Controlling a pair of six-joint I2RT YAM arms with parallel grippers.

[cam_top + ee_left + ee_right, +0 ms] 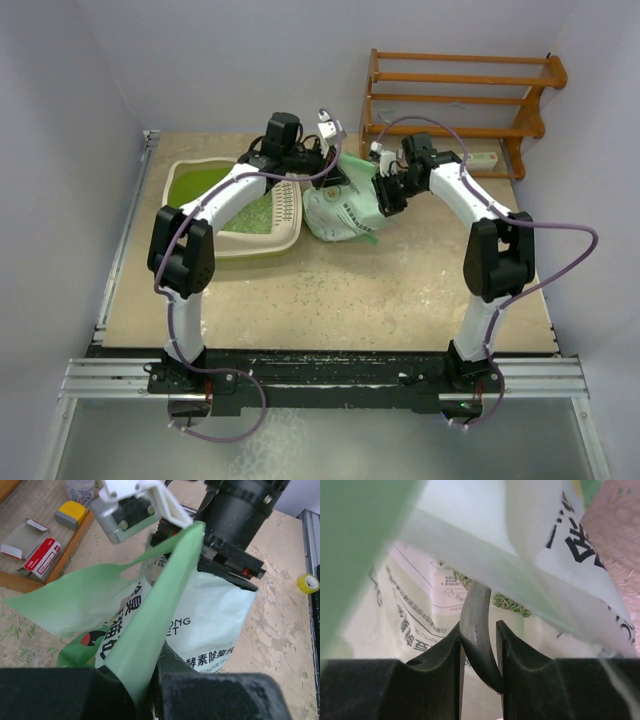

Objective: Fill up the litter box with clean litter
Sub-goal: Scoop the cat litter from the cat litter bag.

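If the bag flap [150, 625] slips from the closed left fingers [215, 695], while the right fingers [530, 680] clamp a dark strip [477, 640], litter [510, 603] may spill onto the tabletop [330, 300].

Both arms folded at the elbow and reaching inward — grippers close together near the middle of the table.

In the top view the left arm [215, 205] rises from its base, bends at a dark elbow and stretches forward and to the right, while the right arm [480, 205] mirrors it, leaning forward and to the left. The left gripper [148, 680] has its black fingers pressed together on a fold of the pale green bag [215, 615]. The right gripper [479, 635] stands with its two fingers nearly closed — a thin dark curved strip [476, 625] is pinched between them.
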